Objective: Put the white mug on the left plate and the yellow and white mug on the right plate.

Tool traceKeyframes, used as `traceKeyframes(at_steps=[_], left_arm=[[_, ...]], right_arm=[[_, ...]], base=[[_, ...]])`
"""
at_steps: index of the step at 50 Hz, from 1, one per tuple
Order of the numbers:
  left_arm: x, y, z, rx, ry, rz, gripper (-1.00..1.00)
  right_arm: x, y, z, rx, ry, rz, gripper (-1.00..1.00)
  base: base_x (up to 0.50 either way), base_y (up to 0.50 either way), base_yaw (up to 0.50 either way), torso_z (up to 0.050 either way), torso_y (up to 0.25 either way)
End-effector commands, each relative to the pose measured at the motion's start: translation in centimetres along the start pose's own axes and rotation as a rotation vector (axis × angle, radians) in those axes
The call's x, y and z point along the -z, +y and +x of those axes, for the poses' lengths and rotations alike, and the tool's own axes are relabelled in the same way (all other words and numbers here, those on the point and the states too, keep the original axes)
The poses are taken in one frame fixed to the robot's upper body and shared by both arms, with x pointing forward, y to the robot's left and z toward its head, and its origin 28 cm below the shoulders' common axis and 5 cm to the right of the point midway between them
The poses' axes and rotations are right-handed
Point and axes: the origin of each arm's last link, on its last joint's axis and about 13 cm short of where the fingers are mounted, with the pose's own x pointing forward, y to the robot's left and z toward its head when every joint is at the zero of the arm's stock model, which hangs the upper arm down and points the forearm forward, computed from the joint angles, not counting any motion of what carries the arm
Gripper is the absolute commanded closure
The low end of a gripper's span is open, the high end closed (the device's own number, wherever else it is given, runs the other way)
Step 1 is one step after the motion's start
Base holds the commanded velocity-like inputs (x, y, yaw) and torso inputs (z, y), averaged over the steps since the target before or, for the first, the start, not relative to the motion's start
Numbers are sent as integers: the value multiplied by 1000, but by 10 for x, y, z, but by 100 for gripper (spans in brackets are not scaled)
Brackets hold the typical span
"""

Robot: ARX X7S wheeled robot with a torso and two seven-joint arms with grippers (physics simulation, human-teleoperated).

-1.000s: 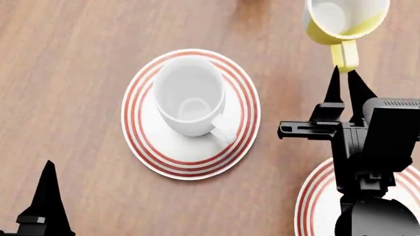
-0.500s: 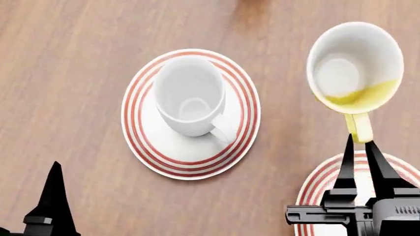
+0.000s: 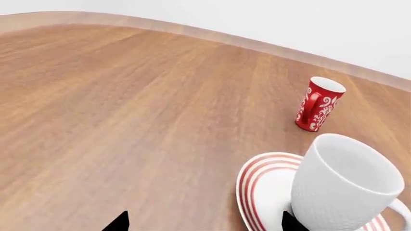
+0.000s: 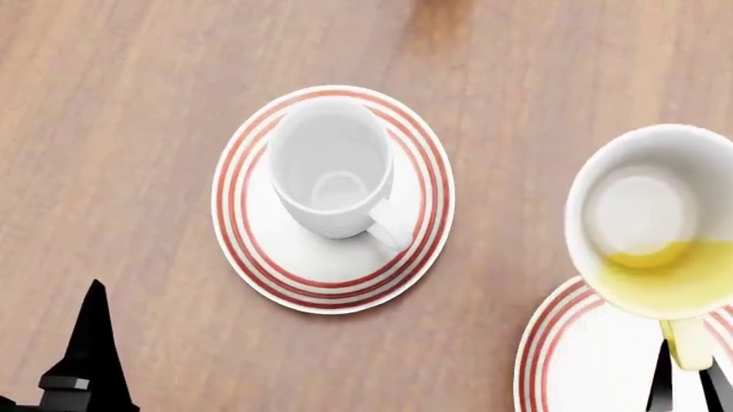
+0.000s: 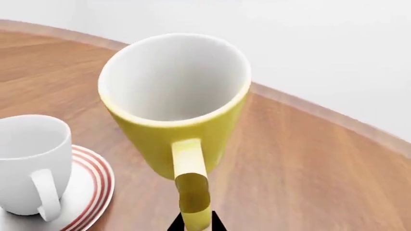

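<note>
The white mug (image 4: 330, 167) stands upright on the left plate (image 4: 246, 249) in the head view; both also show in the left wrist view, the mug (image 3: 343, 185) on the plate (image 3: 263, 185). My right gripper (image 4: 691, 376) is shut on the handle of the yellow and white mug (image 4: 655, 225) and holds it in the air over the far edge of the right plate (image 4: 561, 360). In the right wrist view the fingertips (image 5: 174, 224) pinch the yellow handle (image 5: 191, 192). My left gripper (image 3: 202, 222) is open and empty, beside the left plate.
A red mug with a white floral pattern (image 3: 319, 104) stands further back on the wooden table (image 3: 128, 110). The table's far edge runs along a white wall.
My right gripper has drawn the yellow and white mug back toward me and a little right, from the far right of the table to over the right plate's far edge. The left arm barely moved.
</note>
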Motion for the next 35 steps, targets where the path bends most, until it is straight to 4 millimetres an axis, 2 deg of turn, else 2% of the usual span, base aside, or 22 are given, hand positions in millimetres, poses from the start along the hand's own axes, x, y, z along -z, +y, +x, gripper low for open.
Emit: traceKeyframes(at_steps=[1, 9, 23, 35], left_arm=[[0, 0, 0, -2, -1, 1, -100], [0, 0, 0, -1, -2, 2, -100], [0, 1, 1, -3, -5, 3, -100], [-1, 2, 2, -6, -5, 2, -100]], right_arm=[[-15, -5, -31, -3, -9, -36, 100], [-11, -5, -50, -24, 59, 0, 100], [2, -8, -67, -20, 128, 22, 100], [10, -10, -73, -6, 160, 49, 100]], base=[[0, 0, 0, 0, 0], [0, 0, 0, 0, 0], [0, 0, 0, 0, 1], [0, 0, 0, 0, 0]])
